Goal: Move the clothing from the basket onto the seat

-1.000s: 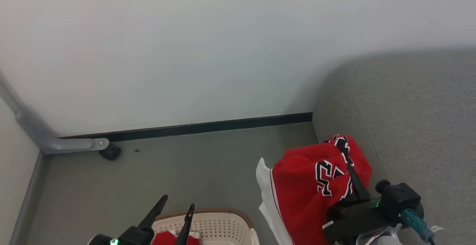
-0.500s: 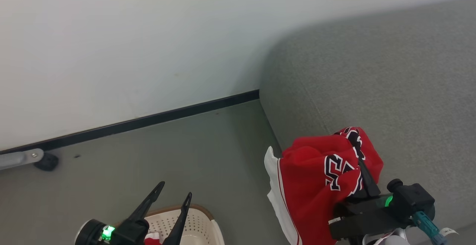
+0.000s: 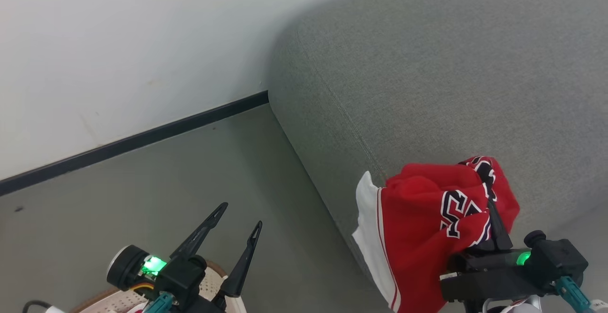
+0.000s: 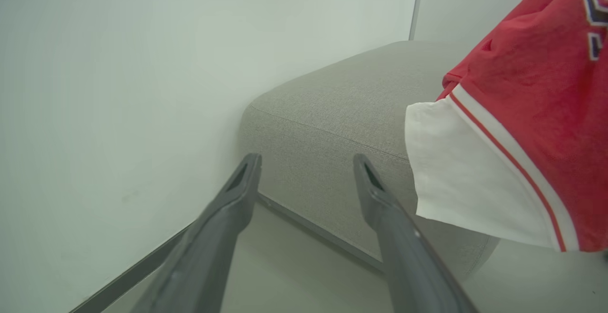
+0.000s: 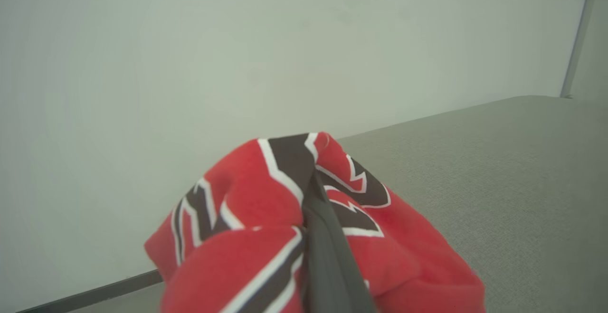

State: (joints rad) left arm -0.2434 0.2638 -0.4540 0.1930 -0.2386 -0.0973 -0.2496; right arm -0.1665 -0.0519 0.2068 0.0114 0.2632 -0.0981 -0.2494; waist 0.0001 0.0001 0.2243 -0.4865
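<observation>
My right gripper [image 3: 489, 194] is shut on a bunched red garment of the clothing [image 3: 427, 222] with dark white-edged lettering and a white trim flap hanging down. It hangs in the air over the near left edge of the grey seat [image 3: 427, 75]. In the right wrist view the red cloth [image 5: 266, 218] wraps around the closed fingers [image 5: 327, 246], with the seat [image 5: 498, 161] beyond. My left gripper [image 3: 240, 218] stands open and empty above the floor, just past the cream basket [image 3: 209, 287] at the bottom edge. The left wrist view shows its open fingers [image 4: 228, 208], the seat's corner [image 4: 332, 104] and the garment [image 4: 522, 113].
A white wall with a black baseboard [image 3: 142, 137] runs behind the seat and the grey floor [image 3: 142, 184]. A vertical wall corner [image 4: 416, 4] stands behind the seat.
The camera has swung right, so the seat now takes up more of the picture and the basket has slid to the bottom left. The garment stays held in the right gripper, now over the seat's edge.
</observation>
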